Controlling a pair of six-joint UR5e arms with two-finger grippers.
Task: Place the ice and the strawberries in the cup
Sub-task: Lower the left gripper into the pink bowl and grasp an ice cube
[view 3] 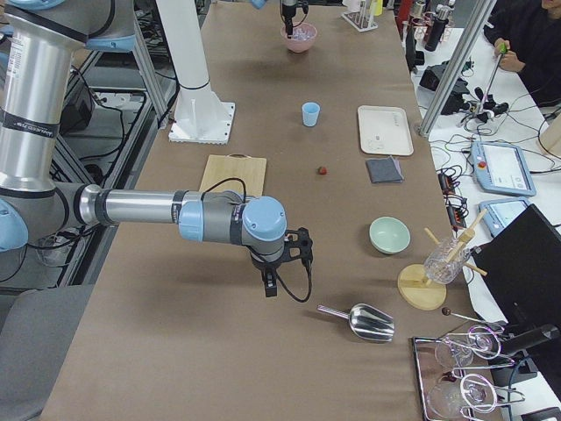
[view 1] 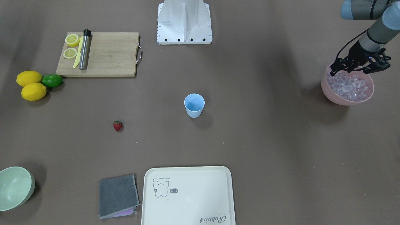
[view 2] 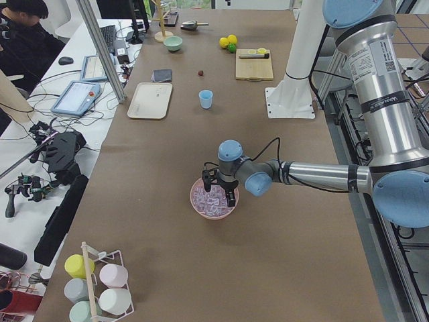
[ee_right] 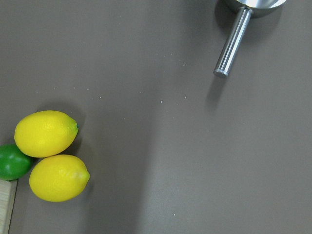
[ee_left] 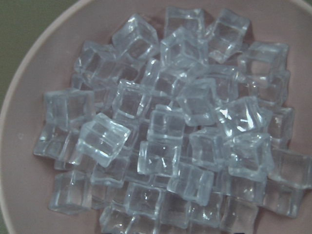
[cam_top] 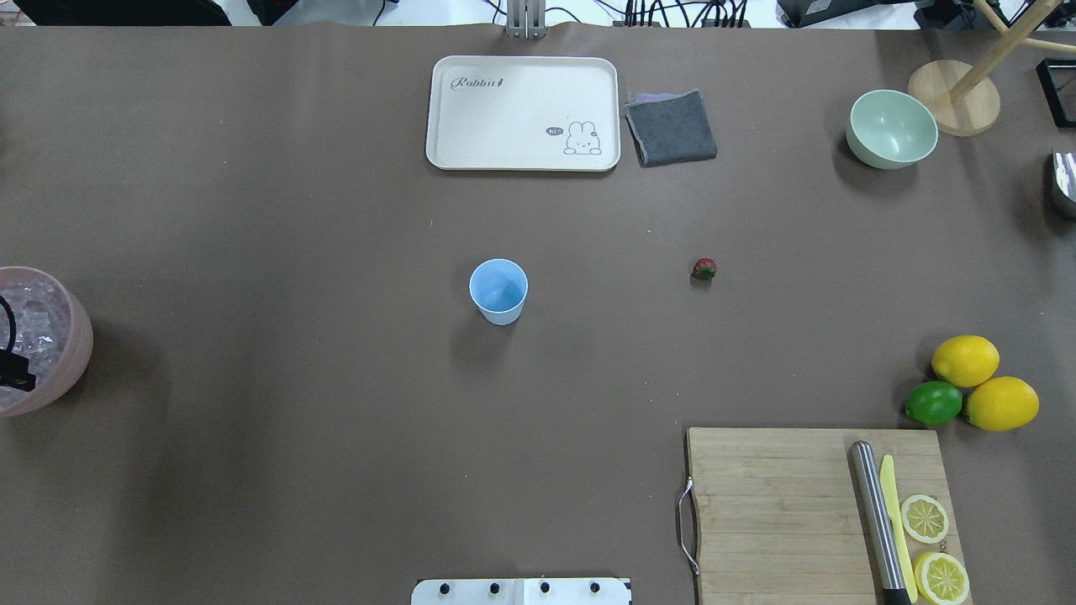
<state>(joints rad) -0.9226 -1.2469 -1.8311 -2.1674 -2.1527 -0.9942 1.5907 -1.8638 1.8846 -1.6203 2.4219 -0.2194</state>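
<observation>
The light blue cup [view 1: 194,105] stands upright and empty at the table's middle; the overhead view [cam_top: 498,290] shows it too. One red strawberry [view 1: 117,125] lies on the table apart from it. The ice [ee_left: 165,126] fills a pink bowl [view 1: 347,100] at the table's end. My left gripper [view 1: 359,67] hangs just above the ice with its fingers spread open and nothing in them. My right gripper [view 3: 282,279] shows only in the exterior right view, low over the table near the lemons; it is open.
A cutting board [view 1: 106,54] holds lemon slices, a yellow knife and a steel muddler. Two lemons [view 1: 29,78] and a lime [view 1: 52,80] lie beside it. A cream tray [view 1: 187,193], a grey cloth [view 1: 118,195], a pale green bowl [view 1: 15,187] and a metal scoop [view 3: 364,323] sit around the edges.
</observation>
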